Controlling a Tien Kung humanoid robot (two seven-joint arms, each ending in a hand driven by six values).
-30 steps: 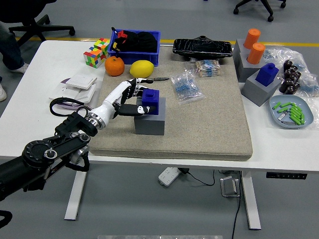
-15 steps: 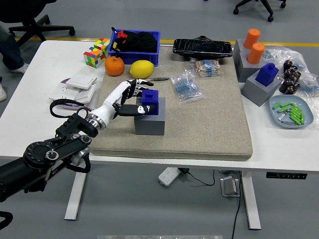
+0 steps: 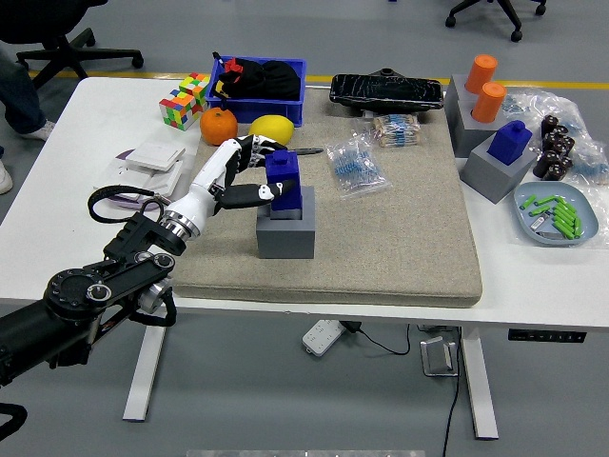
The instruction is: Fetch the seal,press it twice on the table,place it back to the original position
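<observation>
The mat [image 3: 400, 238] looks like rough beige cloth on a smooth white tabletop [image 3: 67, 190]. The blue stamp [image 3: 283, 175] and its grey block [image 3: 285, 236] seem matt plastic.

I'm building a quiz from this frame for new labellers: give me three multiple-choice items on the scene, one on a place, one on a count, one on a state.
1. Where is the grey holder?
A on the beige mat
B in the blue bin
C on bare table

2. How many orange cylinders stand far right?
A one
B two
C four

3. The left hand is
A open
B resting
C shut on the blue seal

A: the holder stands on the mat.
B: two stand together.
C: fingers wrap the seal, raised partly out of the holder.
</observation>
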